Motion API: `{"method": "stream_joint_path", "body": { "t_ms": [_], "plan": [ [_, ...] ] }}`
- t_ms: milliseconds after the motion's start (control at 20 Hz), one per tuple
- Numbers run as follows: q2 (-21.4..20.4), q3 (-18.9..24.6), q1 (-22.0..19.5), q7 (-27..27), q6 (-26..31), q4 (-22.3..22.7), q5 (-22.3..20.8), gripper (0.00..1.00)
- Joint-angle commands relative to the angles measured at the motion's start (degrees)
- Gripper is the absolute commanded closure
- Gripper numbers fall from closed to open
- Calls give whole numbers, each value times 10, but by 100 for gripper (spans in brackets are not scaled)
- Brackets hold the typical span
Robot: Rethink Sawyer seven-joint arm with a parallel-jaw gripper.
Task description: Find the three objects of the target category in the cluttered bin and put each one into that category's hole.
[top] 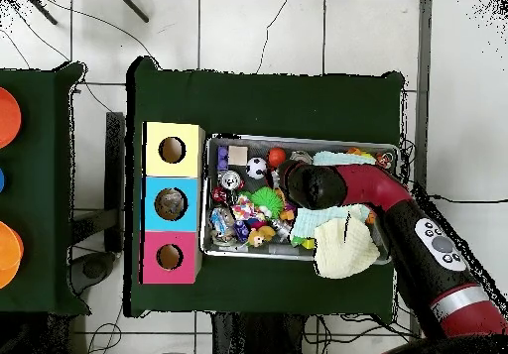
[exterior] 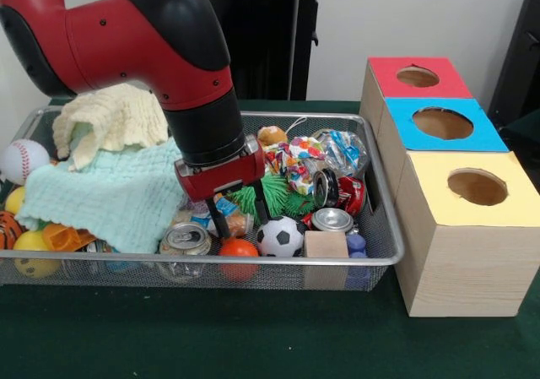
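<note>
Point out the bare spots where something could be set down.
Free: the green table in front of the bin, and the strip beyond the bin in the overhead view. Crowded: the bin itself, filled rim to rim, with the gripper down among cans and toys. The boxes border the bin's end.

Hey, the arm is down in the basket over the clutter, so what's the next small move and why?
Probably lower a little and close. The gripper hangs open with its fingers over a snack packet, beside the green cloth. Nothing is gripped yet, and the blue hole is still to come.
</note>
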Motion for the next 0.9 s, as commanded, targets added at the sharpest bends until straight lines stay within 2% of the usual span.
{"method": "stream_joint_path", "body": {
  "t_ms": [50, 250, 550, 900],
  "plan": [
    [55, 2, 12, -107, 15, 3, -29, 0],
    [43, -11, 21, -102, 22, 3, -38, 0],
    [55, -8, 11, -125, 30, -3, -39, 0],
    [30, -24, 23, -114, 30, 6, -55, 0]
  ]
}}
